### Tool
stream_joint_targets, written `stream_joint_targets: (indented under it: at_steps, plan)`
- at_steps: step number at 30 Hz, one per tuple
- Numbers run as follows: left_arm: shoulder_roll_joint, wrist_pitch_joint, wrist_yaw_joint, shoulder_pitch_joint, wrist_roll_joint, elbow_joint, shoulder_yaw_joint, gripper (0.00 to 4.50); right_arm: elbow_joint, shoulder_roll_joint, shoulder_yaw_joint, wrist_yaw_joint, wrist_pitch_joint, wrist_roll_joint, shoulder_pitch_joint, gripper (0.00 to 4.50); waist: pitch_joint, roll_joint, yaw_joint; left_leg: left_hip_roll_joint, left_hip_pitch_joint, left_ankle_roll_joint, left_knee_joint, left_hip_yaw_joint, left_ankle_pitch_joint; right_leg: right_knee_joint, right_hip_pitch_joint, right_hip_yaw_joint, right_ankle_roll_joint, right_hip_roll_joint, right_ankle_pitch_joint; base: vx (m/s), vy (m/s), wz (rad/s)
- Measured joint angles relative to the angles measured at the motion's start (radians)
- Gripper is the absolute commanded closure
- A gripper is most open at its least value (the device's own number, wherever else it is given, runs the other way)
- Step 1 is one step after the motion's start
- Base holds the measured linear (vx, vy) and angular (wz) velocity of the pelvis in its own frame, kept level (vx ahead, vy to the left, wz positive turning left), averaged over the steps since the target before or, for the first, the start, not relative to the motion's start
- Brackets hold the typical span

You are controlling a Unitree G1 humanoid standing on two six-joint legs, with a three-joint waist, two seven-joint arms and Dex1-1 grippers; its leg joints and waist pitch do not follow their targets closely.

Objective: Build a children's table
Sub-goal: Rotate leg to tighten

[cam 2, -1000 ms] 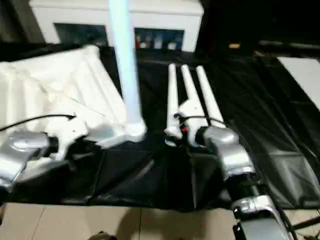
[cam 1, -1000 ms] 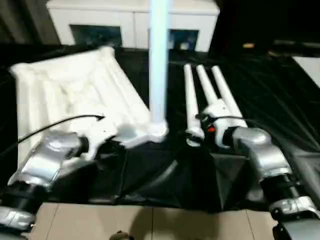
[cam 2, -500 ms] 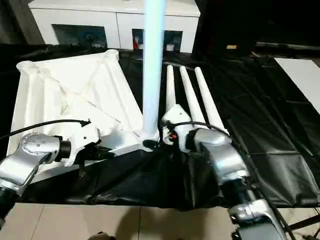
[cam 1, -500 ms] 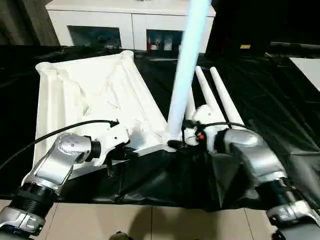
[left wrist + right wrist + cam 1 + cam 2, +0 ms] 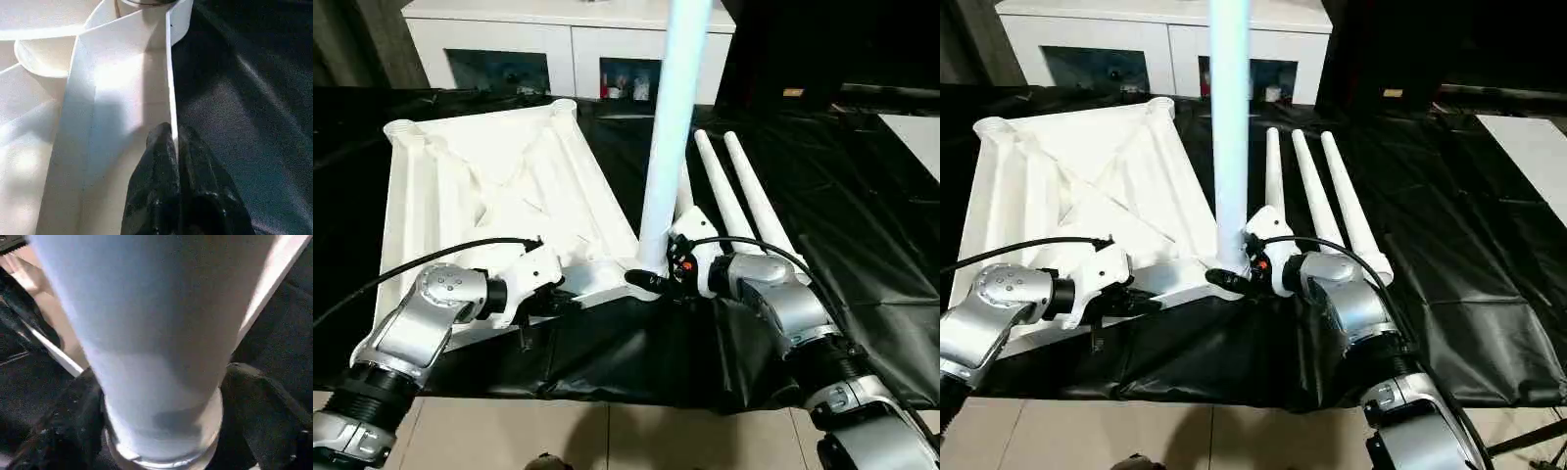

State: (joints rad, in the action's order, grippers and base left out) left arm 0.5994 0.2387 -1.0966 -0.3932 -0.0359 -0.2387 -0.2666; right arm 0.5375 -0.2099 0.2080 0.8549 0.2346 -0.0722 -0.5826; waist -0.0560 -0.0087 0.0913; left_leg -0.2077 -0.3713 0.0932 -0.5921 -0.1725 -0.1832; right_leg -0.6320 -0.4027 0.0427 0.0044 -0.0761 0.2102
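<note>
right hand [image 5: 161, 431] grasping upright leg [image 5: 668, 147] at corner socket, left hand [image 5: 175, 191] clamping tabletop [image 5: 489, 186] rim

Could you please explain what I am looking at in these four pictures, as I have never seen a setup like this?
This is a humanoid robot with two silver arms, each ending in a gripper with two black fingers. The two wide pictures come from a stereo camera on its head, looking down over its forearms. The two close-ups come from cameras on its wrists.

On a black sheet lies a white plastic tabletop, upside down, ribs showing. One white leg stands upright in its near corner socket. Three more legs lie side by side on the sheet.

The left gripper is pinched on the tabletop's thin edge wall. The right gripper has a finger on each side of the standing leg's base. A white cabinet stands behind.
</note>
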Motion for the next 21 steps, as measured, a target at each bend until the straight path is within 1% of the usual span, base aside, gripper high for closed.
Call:
stream_joint_targets:
  at_steps: [1,2,3,5,8,9,14,15,16,18,21]
  plan:
    - [0.001,0.000,0.000,0.000,0.000,0.000,0.000,4.50,0.008,0.001,0.000,0.004,-0.006,-0.001,-0.002,1.01,0.000,0.000,0.000,0.000,0.000,0.000,0.000,0.000,0.000,0.000,0.000,0.000,0.000,0.000,0.000,0.000,0.000,0.00]
    - [0.002,0.000,0.000,0.000,0.000,0.000,0.000,4.50,0.015,0.002,0.000,0.005,-0.008,-0.002,-0.005,1.26,0.000,0.000,-0.001,0.000,0.000,0.000,0.000,0.000,0.000,0.000,0.000,0.000,0.000,0.000,0.000,0.000,0.000,0.00]
    - [0.003,0.000,0.000,0.000,0.000,0.000,0.000,4.50,0.020,0.003,0.000,0.006,-0.010,-0.003,-0.007,1.26,0.000,0.000,-0.001,0.000,0.000,0.000,0.000,0.000,0.000,0.000,0.000,0.000,0.000,0.000,0.000,0.000,0.000,0.00]
    - [0.004,0.000,0.000,0.000,0.000,0.000,0.000,4.50,0.030,0.009,0.000,0.011,-0.019,-0.008,-0.008,1.45,0.000,0.000,-0.001,0.000,0.000,0.000,-0.001,0.000,0.000,-0.001,0.000,0.000,0.000,0.000,0.000,0.000,0.000,0.00]
    - [0.007,0.000,0.000,0.000,0.000,0.000,0.000,4.50,0.046,0.013,0.000,0.013,-0.031,-0.009,-0.013,1.57,0.000,-0.001,-0.002,0.000,0.000,0.000,-0.002,0.000,0.000,-0.001,0.000,0.000,0.000,0.000,0.000,0.000,0.000,0.00]
    - [0.007,0.000,0.000,0.000,0.000,0.000,0.000,4.50,0.047,0.013,0.000,0.013,-0.033,-0.009,-0.013,1.72,0.000,-0.001,-0.002,0.000,0.000,0.000,-0.002,0.000,0.000,-0.001,0.000,0.000,0.000,0.000,0.000,0.000,0.000,0.00]
    - [0.012,0.003,0.017,0.004,0.006,-0.001,0.000,4.50,0.062,0.043,-0.008,-0.037,-0.026,-0.010,-0.013,1.79,0.001,-0.002,-0.007,0.000,0.003,0.001,-0.002,0.000,0.000,-0.005,0.001,-0.001,0.000,0.000,0.000,0.000,0.000,0.00]
    - [0.002,0.017,0.041,0.004,0.013,-0.001,0.003,4.50,0.074,0.065,-0.020,-0.079,-0.022,-0.009,-0.013,1.79,0.001,-0.002,-0.008,0.000,0.005,0.001,-0.002,0.000,0.001,-0.006,0.001,-0.002,0.000,0.000,0.000,0.000,0.000,0.00]
    - [-0.027,0.040,0.089,0.003,0.029,-0.005,0.014,4.50,0.099,0.106,-0.049,-0.169,-0.018,-0.005,-0.019,1.79,0.002,-0.002,-0.010,0.000,0.007,0.002,-0.003,0.000,0.001,-0.009,0.002,-0.003,0.000,0.000,0.000,0.000,0.000,0.00]
    - [-0.045,0.056,0.121,0.003,0.032,-0.005,0.014,4.50,0.114,0.122,-0.056,-0.232,-0.010,-0.001,-0.028,1.79,0.002,-0.002,-0.012,0.000,0.009,0.002,-0.004,0.001,0.001,-0.010,0.003,-0.004,-0.001,0.000,-0.001,0.000,0.000,0.00]
    - [-0.068,0.078,0.155,0.003,0.035,-0.005,0.013,4.50,0.139,0.141,-0.062,-0.287,-0.005,0.001,-0.041,1.80,0.002,-0.002,-0.009,0.000,0.013,0.002,-0.004,0.002,0.001,-0.011,0.005,-0.004,-0.002,0.000,-0.001,0.000,0.000,0.00]
